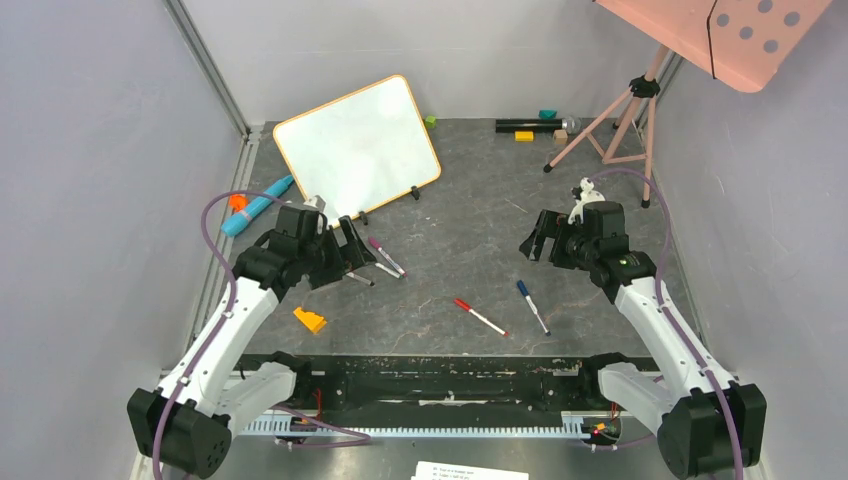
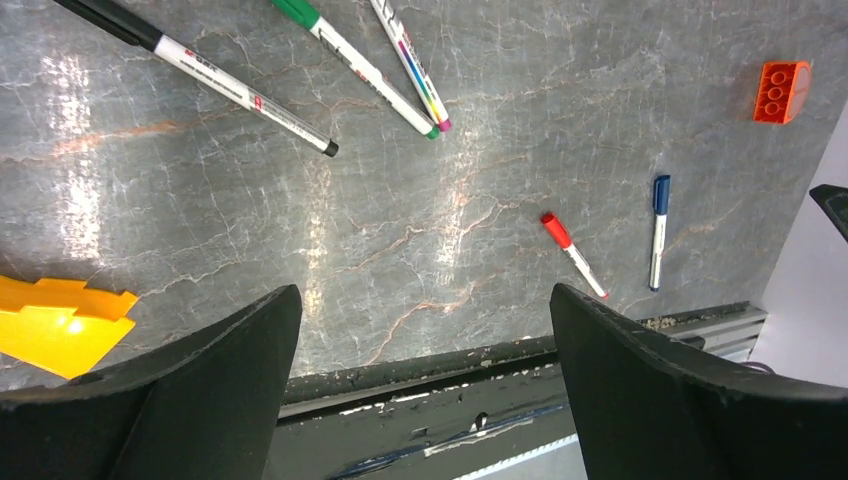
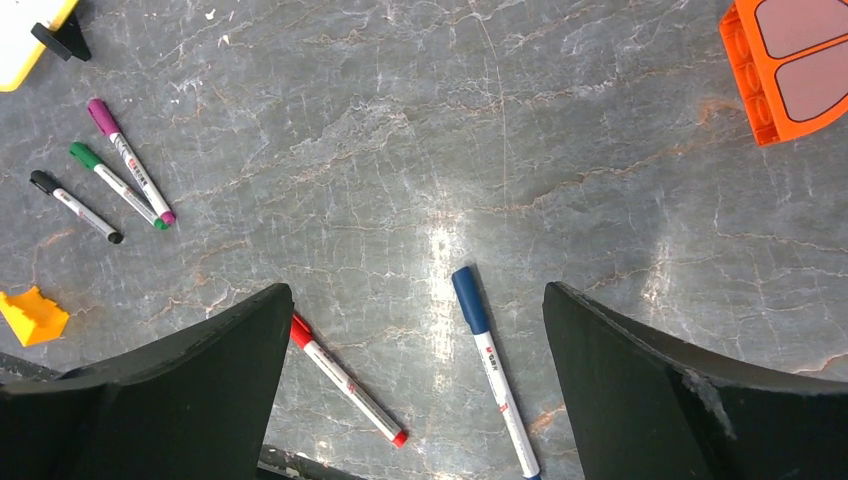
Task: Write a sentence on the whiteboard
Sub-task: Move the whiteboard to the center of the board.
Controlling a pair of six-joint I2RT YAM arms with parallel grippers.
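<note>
Whiteboard (image 1: 357,145), just beyond wide-spread left pincer (image 1: 348,258), not touching

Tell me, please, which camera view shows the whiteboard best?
The top external view: there the whole whiteboard is seen, with its orange frame and two black feet. The right wrist view catches only one corner with a black foot. The left wrist view shows none of it.

Whiteboard (image 1: 357,146) far-left; red marker (image 1: 480,317) near blue marker (image 1: 532,306)

five markers (image 3: 348,383), one whiteboard (image 1: 357,146), two arms (image 1: 225,330).
</note>
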